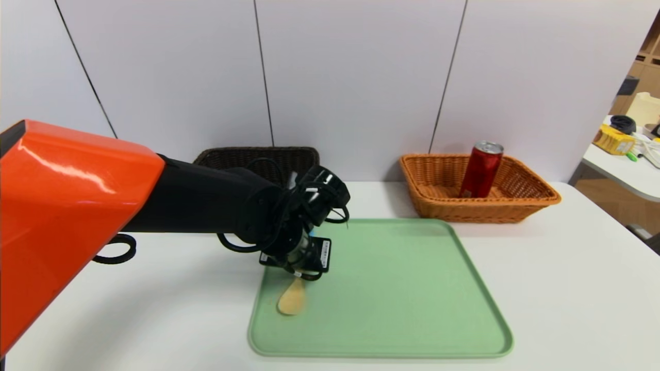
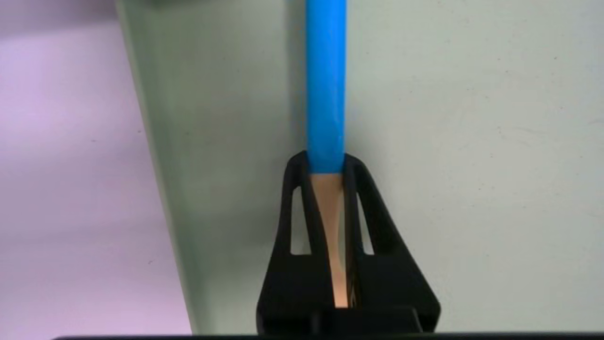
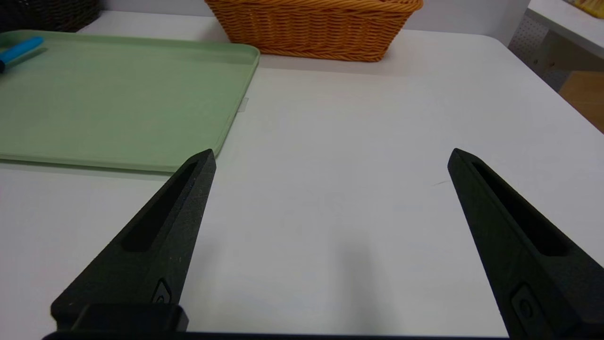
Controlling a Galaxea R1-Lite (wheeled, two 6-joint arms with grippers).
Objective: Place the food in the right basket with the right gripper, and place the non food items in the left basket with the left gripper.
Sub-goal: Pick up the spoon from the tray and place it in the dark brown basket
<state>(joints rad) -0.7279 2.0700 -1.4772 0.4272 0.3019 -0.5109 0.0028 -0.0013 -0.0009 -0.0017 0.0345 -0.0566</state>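
The can [image 1: 481, 170] stands, leaning a little, in the orange basket [image 1: 479, 211], which sits just beyond the far right part of the tray [image 1: 392, 288], so the food half looks done. The spoon [image 2: 326, 89] is still to be sorted: it lies over the tray's left part, its bowl toward the near edge, and the left gripper [image 2: 325, 163] has closed its fingers on it where the blue handle meets the pale part. What remains, I judge, is to carry it to the dark basket [image 1: 258, 154], behind the tray's far left corner (the arm hides much of that basket, so I cannot tell what it holds). The right gripper [image 3: 332, 156] is idle to the right of the tray, near its close edge, fingers spread wide with nothing between them.
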